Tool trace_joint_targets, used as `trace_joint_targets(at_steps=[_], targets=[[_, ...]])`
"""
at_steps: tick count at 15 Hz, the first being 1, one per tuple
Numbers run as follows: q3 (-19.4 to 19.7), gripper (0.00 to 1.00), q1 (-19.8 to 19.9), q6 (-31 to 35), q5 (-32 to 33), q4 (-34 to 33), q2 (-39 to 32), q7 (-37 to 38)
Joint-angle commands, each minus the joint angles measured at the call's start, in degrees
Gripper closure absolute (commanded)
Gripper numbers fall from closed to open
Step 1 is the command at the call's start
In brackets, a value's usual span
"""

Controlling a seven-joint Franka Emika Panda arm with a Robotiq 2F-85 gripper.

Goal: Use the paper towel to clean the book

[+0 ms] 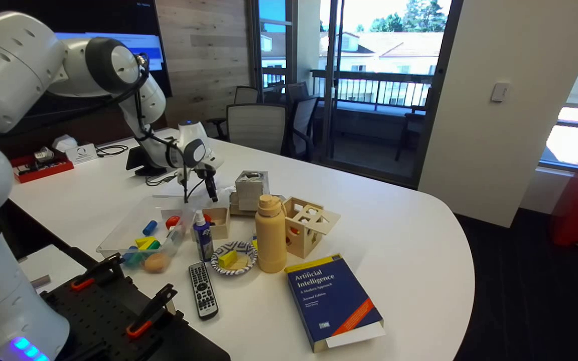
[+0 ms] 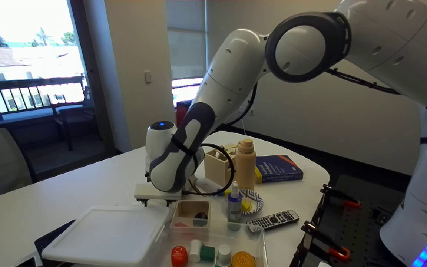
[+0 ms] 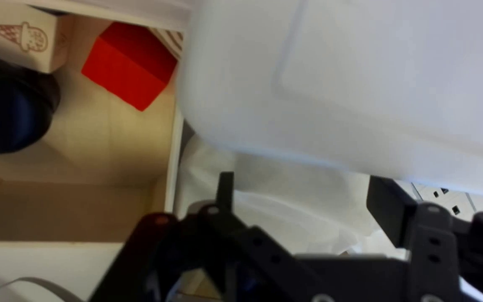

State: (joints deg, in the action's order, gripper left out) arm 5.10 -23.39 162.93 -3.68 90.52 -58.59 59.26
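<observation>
Clear bin [image 1: 128, 228] of coloured blocks [image 1: 144, 242], left of gripper [image 3: 304, 201] and nearer me. Gripper itself low over table [image 1: 409, 250], fingers spread wide apart, grasp empty. Paper towel [image 3: 317, 222], white and crumpled, shows between fingertips in wrist view; touching or not, can't tell. Wooden box [image 1: 219, 230] close beside gripper, my side. Tan bottle [image 1: 271, 240] farther right. Book [image 1: 334, 301] closed, flat on table, cover up, well right of gripper and toward me, just beside bottle.

In an exterior view, your arm [image 1: 76, 67] arches from near left; wrist [image 1: 194, 148] low, far; jaws downward, spread apart.
</observation>
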Motion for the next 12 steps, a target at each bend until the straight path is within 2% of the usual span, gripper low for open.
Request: trace_joint_targets(at_steps=[1,6,8,12], targets=[[1.5,0.49,-1.3,-2.1,-1.3,-1.5,-0.6,1.9],[1.7,0.88,-1.6,-1.5,-1.3,-1.0,-0.7,3.3],[1.7,1.0,-1.6,-1.2,-1.3,-0.8,-0.6,3.4],[0.6,1.0,-0.8,-1.1,-1.8,0.6,1.2,2.8]])
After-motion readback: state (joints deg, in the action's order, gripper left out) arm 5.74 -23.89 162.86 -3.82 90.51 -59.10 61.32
